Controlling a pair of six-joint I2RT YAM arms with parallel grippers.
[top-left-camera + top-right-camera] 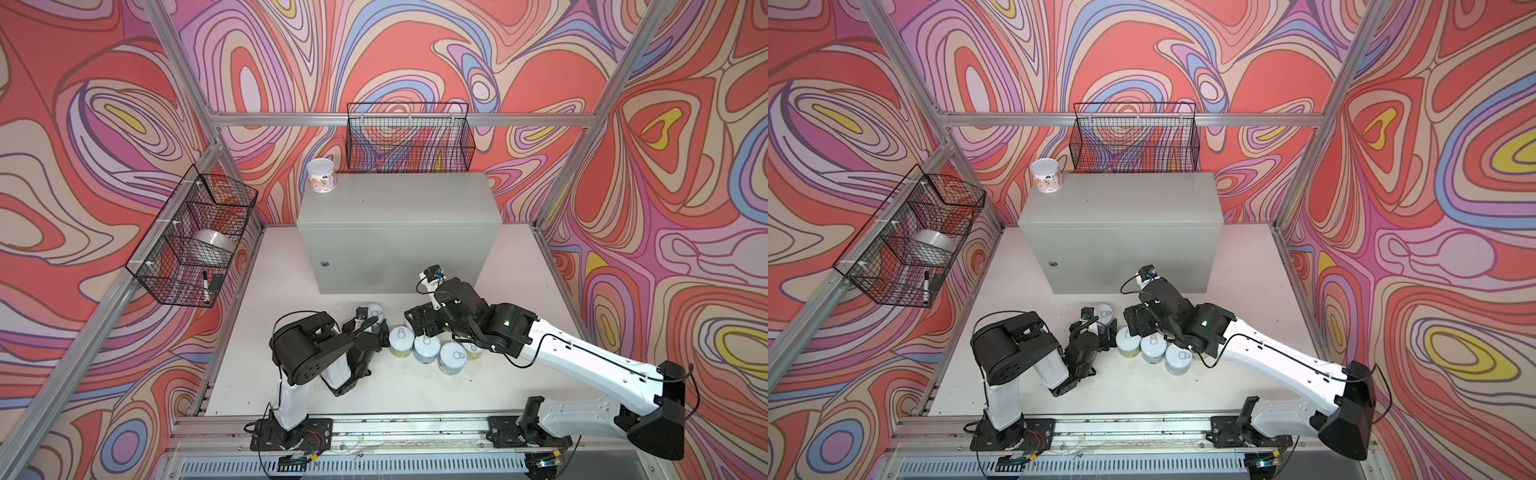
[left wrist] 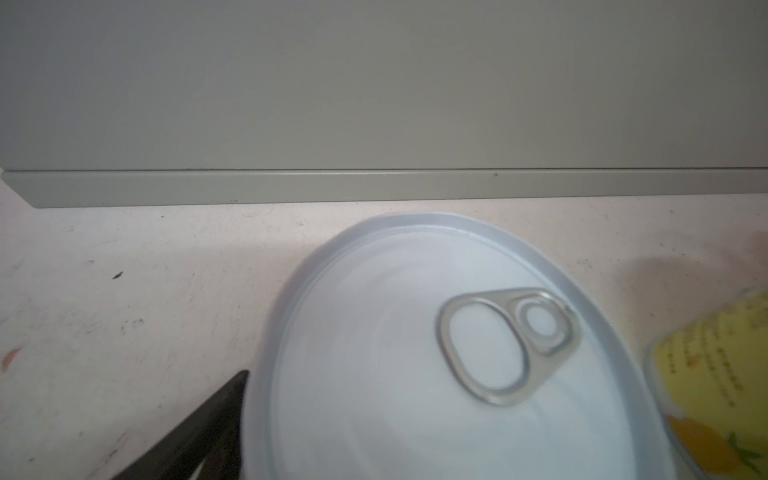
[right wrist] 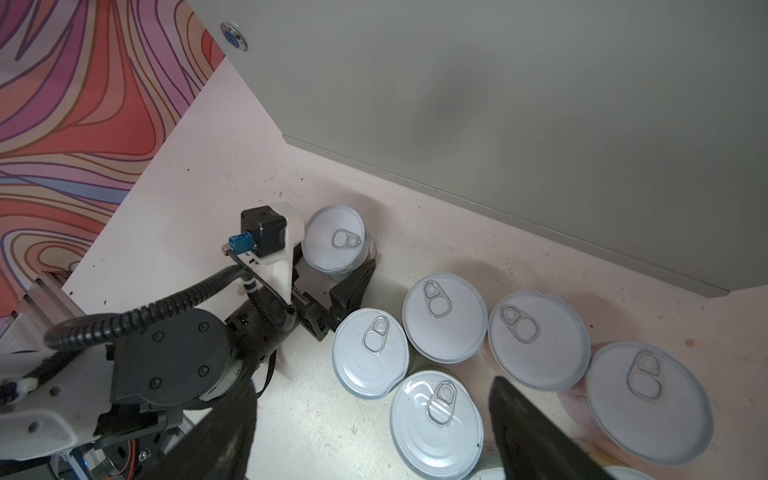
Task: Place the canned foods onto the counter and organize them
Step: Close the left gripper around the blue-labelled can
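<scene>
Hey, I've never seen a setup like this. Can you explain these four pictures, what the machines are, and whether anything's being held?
These are two black-and-white robot arms mounted at the near edge of a white table, each ending in a two-fingered gripper. Two pictures look down from overhead, nearly identical; the other two come from cameras on the arms' wrists. A large light-grey metal cabinet stands at the back, with one pink-labelled can on top. More short cans with white pull-tab lids cluster on the table before it. The left gripper straddles a separate can near the cabinet; whether it squeezes it is unclear. The right gripper hovers open above the cluster, holding nothing.
</scene>
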